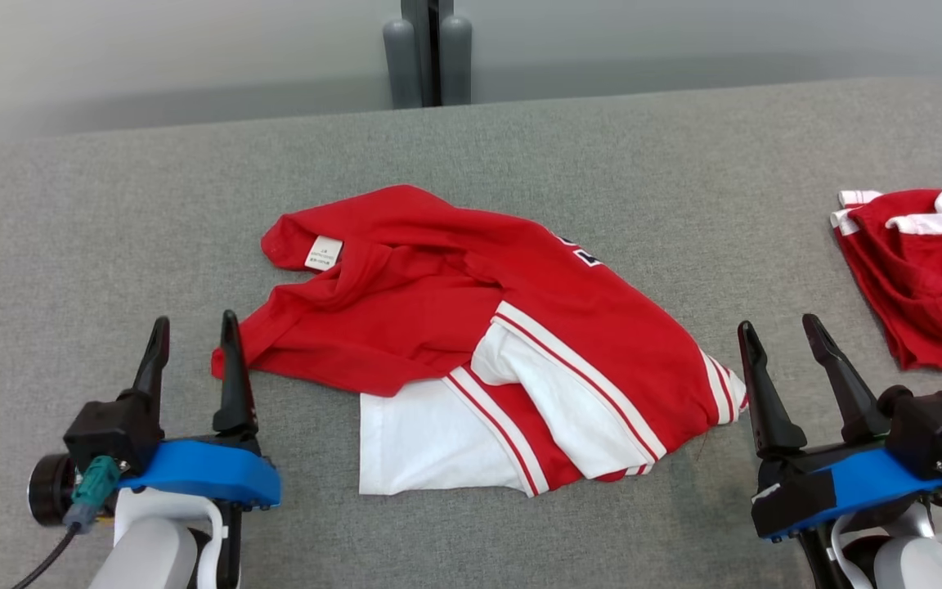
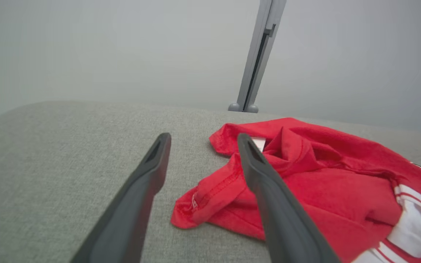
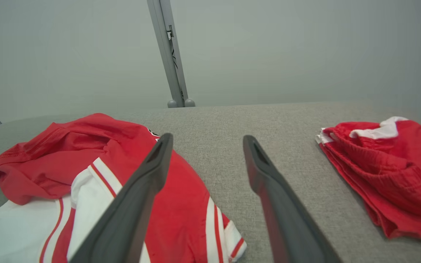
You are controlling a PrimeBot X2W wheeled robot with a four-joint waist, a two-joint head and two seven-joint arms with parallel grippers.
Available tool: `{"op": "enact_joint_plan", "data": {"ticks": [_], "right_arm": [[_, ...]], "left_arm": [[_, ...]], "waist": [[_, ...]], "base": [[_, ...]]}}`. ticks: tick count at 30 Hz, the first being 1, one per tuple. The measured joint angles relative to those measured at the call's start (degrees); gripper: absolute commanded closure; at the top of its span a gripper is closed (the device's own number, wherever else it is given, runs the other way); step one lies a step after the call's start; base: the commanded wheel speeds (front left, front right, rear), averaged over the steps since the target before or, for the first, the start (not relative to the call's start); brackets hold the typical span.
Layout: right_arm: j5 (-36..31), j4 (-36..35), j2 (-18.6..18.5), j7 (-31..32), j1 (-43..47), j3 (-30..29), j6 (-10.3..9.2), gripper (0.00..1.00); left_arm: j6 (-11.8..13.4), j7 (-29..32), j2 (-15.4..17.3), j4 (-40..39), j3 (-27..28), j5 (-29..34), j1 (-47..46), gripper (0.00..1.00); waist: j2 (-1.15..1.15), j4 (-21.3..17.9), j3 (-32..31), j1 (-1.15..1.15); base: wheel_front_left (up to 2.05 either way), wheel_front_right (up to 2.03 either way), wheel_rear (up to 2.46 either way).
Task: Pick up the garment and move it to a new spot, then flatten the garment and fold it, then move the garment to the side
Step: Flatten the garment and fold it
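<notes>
**A:** Where is the garment?

**B:** The red-and-white shirt lies crumpled on the grey table cover, between the two grippers. It is bunched, with the neck label exposed and a white panel folded out toward the robot. The grey post stands beyond the shirt, and the red shorts lie well to the shirt's right.

**A:** Why does it sit like that?

**B:** My judgement is that it is dropped loose, not spread. Folds overlap, so flattening is not yet done. The shorts look set aside and are probably no part of this step.

**A:** And the pincers?

**B:** The left gripper has its fingers spread wide and holds nothing. Its inner finger is just beside the shirt's left corner, though I cannot tell whether it touches. The right gripper is also spread wide and empty, just off the shirt's striped right sleeve and apart from it.

**A:** Why are they flanking it?

**B:** Likely so that each can take its own edge and pull the cloth flat.
</notes>
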Motion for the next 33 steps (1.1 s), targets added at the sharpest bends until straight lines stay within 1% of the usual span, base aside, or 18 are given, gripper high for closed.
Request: {"op": "enact_joint_plan", "data": {"ticks": [5, 11, 18, 28, 31, 33], "right_arm": [[-0.41, -0.55, -0.01, 0.59, 1.03, 0.19, 0.0, 0.0], [-0.41, -1.03, -0.01, 1.13, 2.76, 0.26, 0.0, 0.0], [-0.37, -1.33, -0.01, 1.33, 3.63, 0.12, 0.0, 0.0], [-0.31, -1.64, -0.02, 1.66, 3.99, 0.2, 0.0, 0.0], [-0.44, -1.33, -0.07, 2.57, 3.99, 2.09, 0.0, 0.0], [-0.43, -0.52, -0.21, 3.24, 3.98, 5.39, 0.0, 0.0]], "left_arm": [[0.48, -0.35, 0.91, -4.98, -1.53, 5.82, 0.01, 0.0], [1.03, 0.1, 2.89, -7.73, -3.42, 8.66, 2.59, 0.0], [1.32, 1.74, 4.04, -9.72, -3.78, 8.69, 3.72, 0.0], [1.83, 1.86, 4.01, -10.49, -3.77, 8.08, 4.05, 0.0], [1.85, 1.85, 3.99, -10.62, -3.89, 8.09, 4.02, 0.0], [1.85, 1.81, 3.86, -10.82, -4.01, 8.1, 3.76, 0.0]], "waist": [[0.0, -0.12, -2.14, 0.0], [0.0, -0.98, -4.18, 0.0], [0.0, -1.27, -5.06, 0.0], [0.01, -1.09, -4.99, 0.0], [0.01, -0.85, -4.63, 0.0], [0.0, -0.61, -4.11, 0.0]], "base": [[0.0, 0.0, 0.0], [0.0, 0.0, 0.0], [0.0, 0.0, 0.0], [0.0, 0.0, 0.0], [0.0, 0.0, 0.0], [0.0, 0.0, 0.0]]}}
